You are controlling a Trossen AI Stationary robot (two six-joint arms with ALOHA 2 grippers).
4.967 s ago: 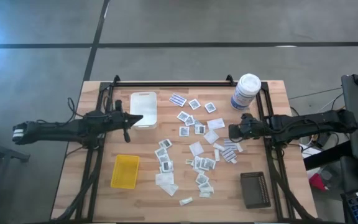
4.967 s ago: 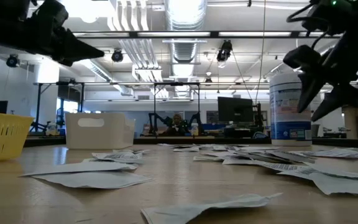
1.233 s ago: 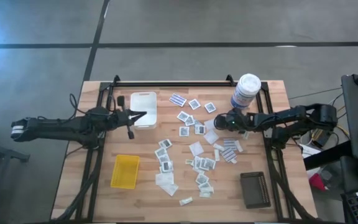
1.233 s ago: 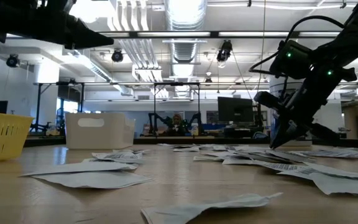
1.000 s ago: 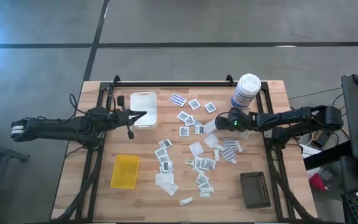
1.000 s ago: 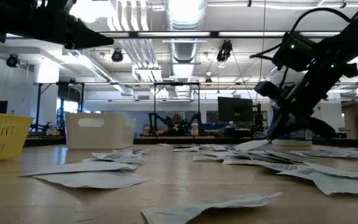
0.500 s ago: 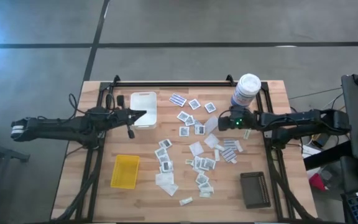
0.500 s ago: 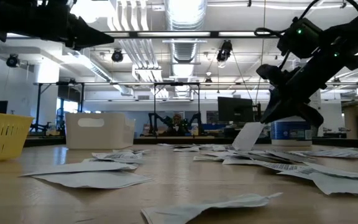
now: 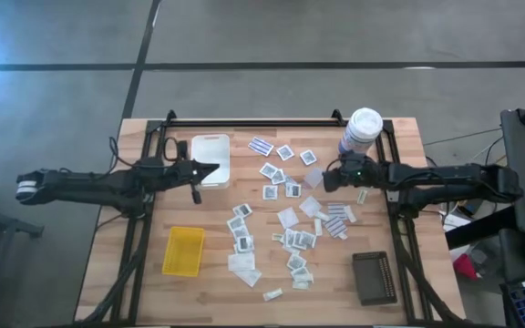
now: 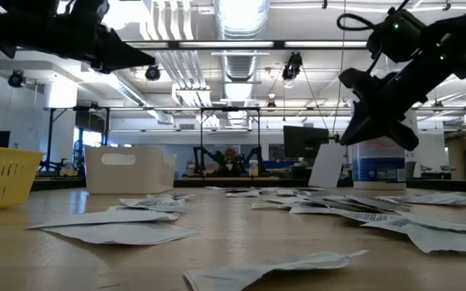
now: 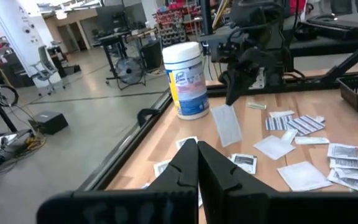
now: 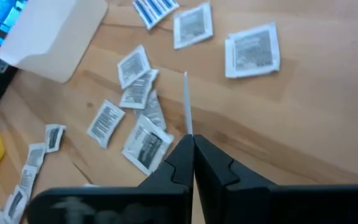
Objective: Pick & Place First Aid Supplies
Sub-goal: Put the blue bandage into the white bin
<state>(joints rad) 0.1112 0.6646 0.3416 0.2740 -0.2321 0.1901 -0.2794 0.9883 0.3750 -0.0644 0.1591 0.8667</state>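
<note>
Above the table [image 9: 399,273], right gripper [image 9: 324,179] clamping 1 white packet [image 10: 327,166], lifted higher than before, left gripper [image 9: 210,169] closed.

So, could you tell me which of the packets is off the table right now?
The pale packet pinched in the right gripper, hanging beside the canister; all others lie flat.

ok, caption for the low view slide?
Right gripper lifts one white packet clear of the scattered supplies; left gripper waits shut overhead.
</note>
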